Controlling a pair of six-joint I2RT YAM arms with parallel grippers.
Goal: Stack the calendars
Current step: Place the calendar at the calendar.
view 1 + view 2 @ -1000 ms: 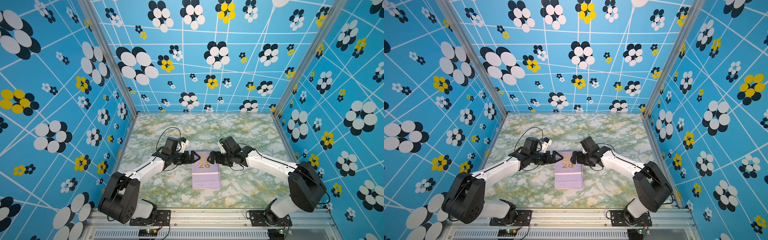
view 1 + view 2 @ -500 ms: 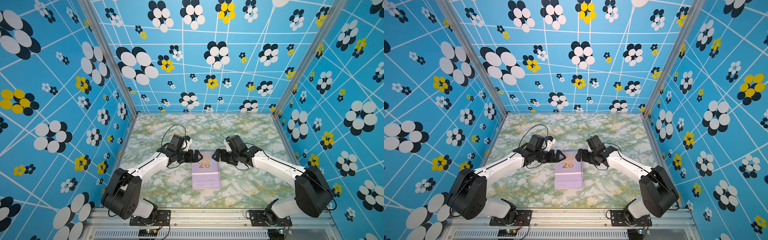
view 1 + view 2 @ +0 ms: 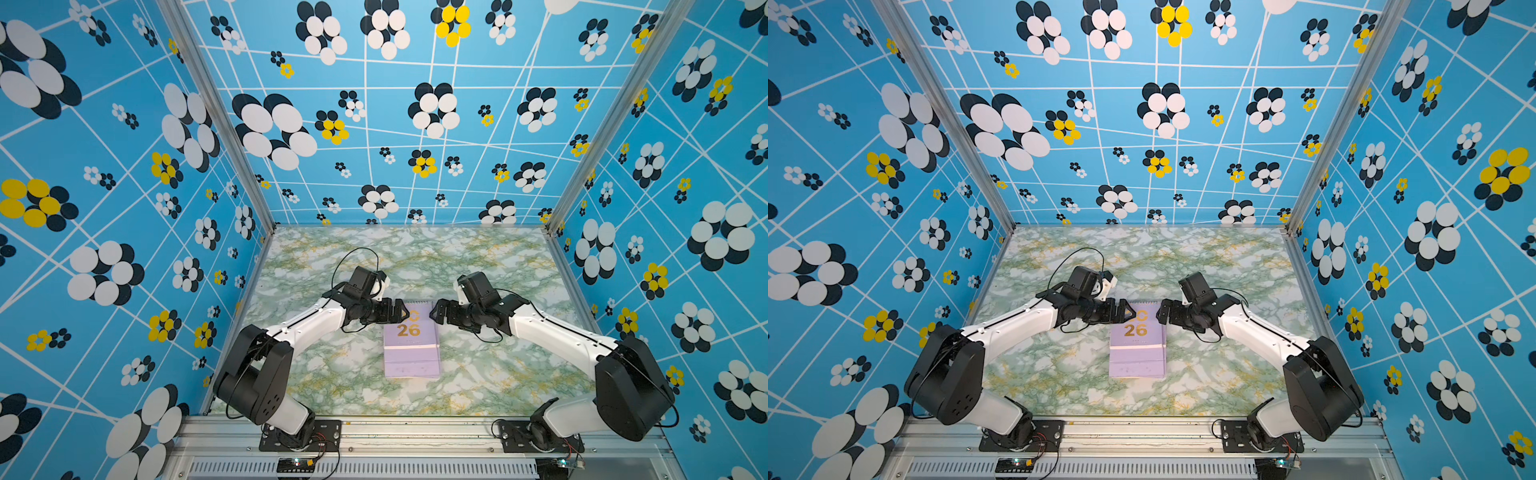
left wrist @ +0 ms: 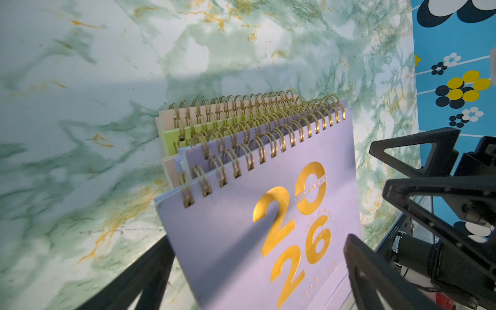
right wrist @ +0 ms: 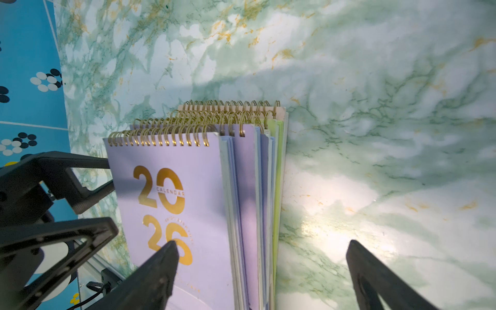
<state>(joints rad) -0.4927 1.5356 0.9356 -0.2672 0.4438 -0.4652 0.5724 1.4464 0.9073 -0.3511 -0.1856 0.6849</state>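
One marble-patterned tabletop (image 3: 478,266), green and white with gold veins, carries everything. Two white-and-black arms reach in over it: the left arm (image 3: 307,328) and the right arm (image 3: 557,336).

One stack of calendars (image 3: 411,353) lies flat on the tabletop. The left end effector (image 3: 400,312) sits at the stack's spiral-bound end, on its left. The right end effector (image 3: 435,314) sits at the same end, on its right. Both have their jaws spread wide and grip nothing. Whether either touches the stack cannot be told.

The top calendar is lilac, with a gold "2026" set in two rows and the small word "CALENDAR" across the zero. The wrist views show more lilac covers beneath it, then one yellow-green cover, with peach at the bottom. All are bound with gold wire coils, and their edges are slightly out of line.

The exact number of calendars is hard to count. In both top views the left end effector hides part of the "20".
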